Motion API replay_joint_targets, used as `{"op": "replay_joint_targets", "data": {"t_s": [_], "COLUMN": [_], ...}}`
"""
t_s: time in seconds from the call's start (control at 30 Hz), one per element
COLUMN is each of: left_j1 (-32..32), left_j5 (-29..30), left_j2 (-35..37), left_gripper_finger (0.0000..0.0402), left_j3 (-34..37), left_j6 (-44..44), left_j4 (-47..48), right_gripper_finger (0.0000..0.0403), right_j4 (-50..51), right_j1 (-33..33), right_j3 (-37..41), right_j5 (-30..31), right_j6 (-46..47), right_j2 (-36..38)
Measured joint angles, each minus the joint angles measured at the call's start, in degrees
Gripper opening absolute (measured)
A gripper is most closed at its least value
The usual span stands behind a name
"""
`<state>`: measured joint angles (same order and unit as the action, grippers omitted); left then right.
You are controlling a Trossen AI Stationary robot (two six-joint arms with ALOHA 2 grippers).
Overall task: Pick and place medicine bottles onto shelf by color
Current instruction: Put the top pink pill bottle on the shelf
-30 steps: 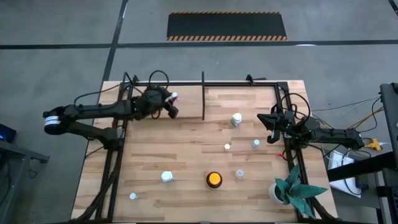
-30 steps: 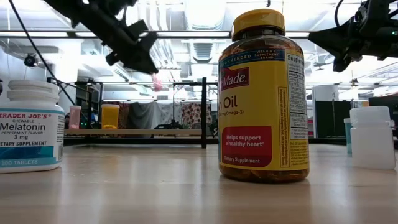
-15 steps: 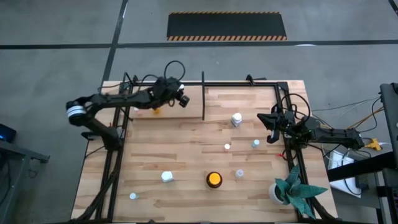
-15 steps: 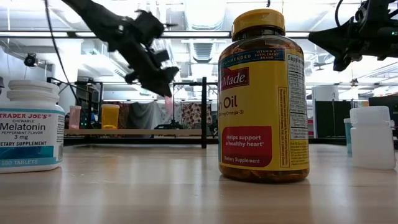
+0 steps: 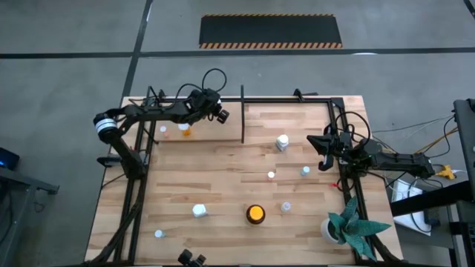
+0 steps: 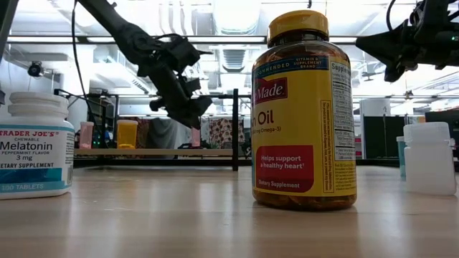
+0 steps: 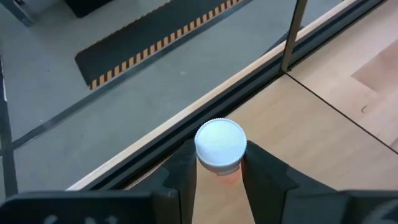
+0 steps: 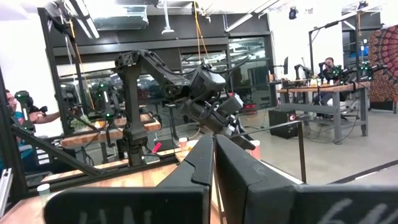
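Left gripper (image 7: 216, 180) pinches small white-capped bottle (image 7: 220, 145) above black-framed wooden shelf (image 5: 297, 111), left of divider. Lower it upright beside orange bottle (image 5: 185, 132), then release. Right gripper (image 5: 321, 152) pressed together, idle.

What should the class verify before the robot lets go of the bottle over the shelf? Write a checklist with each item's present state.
1. Grip: the left hand has both fingers against the sides of the white-capped bottle: ok.
2. Position: the bottle hangs over the shelf board, left of the divider post: ok.
3. Contact: the bottle's base rests on the board: cannot tell.
4. Neighbours: the orange bottle and the small pink bottle on the shelf stand apart from the hand: ok.
5. Other arm: the right hand is shut and waits far off on the right side: ok.
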<state>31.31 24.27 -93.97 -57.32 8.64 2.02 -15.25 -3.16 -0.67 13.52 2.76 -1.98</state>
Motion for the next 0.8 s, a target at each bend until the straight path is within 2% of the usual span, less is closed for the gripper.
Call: {"op": "replay_joint_targets", "data": {"t_s": [0.8], "left_j1": [0.2], "left_j5": [0.0], "left_j2": [0.0], "left_gripper_finger": [0.0092], "left_j3": [1.9], "left_j6": [-1.6], "left_j4": [-0.3], "right_gripper_finger": [0.0009], "right_j4": [0.0], "right_j1": [0.0], "right_j3": [0.0], "right_j5": [0.0], "right_j6": [0.2], "right_j2": [0.0]}}
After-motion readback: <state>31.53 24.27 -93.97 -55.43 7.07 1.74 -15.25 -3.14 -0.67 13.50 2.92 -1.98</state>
